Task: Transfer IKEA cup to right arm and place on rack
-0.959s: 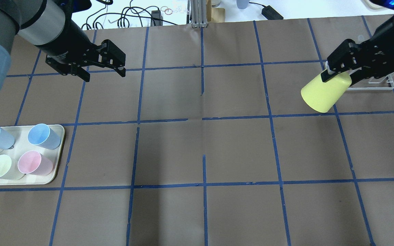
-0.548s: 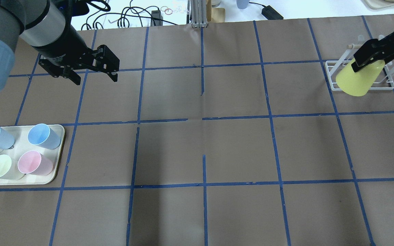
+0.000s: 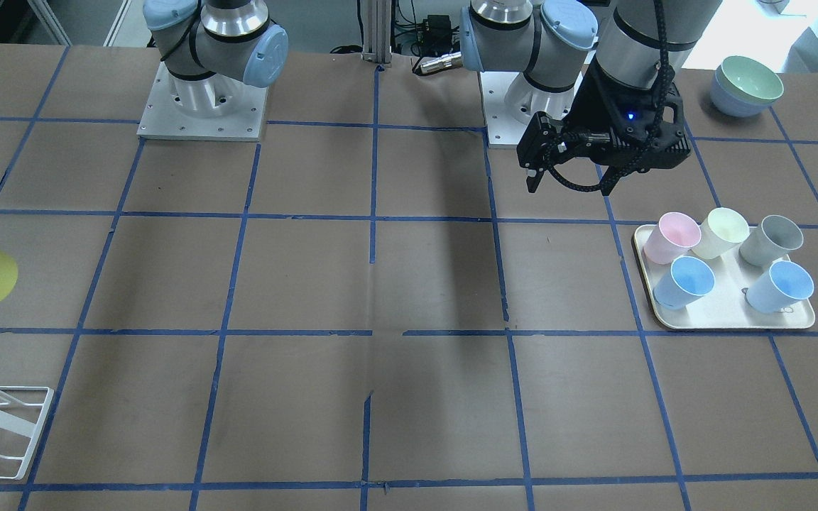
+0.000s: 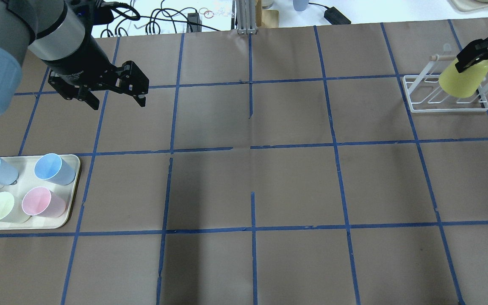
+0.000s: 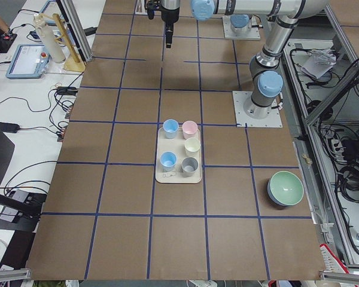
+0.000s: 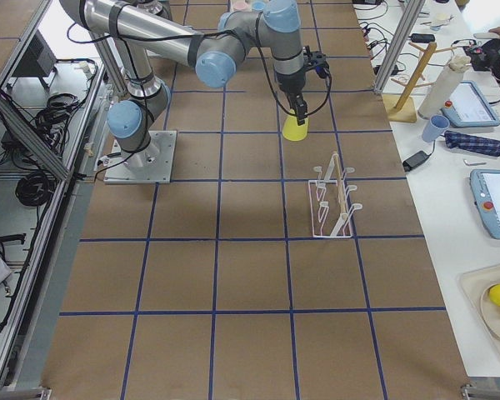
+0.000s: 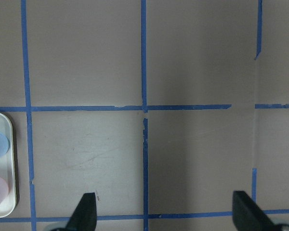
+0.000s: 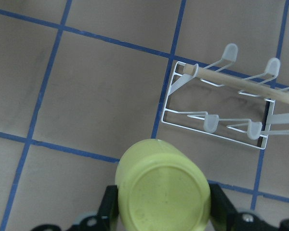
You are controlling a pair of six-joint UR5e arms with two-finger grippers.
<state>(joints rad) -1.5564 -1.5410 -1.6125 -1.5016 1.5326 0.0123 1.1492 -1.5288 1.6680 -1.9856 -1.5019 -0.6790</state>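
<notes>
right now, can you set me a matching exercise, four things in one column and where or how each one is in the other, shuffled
Things
1. yellow cup
2. left gripper
3. rack
4. pink cup

States
a. open, holding nothing
b. on the tray
c. held mouth down by the right gripper
d. standing on the table, no cup on it

Pairs: 1-c, 2-a, 3-d, 4-b
</notes>
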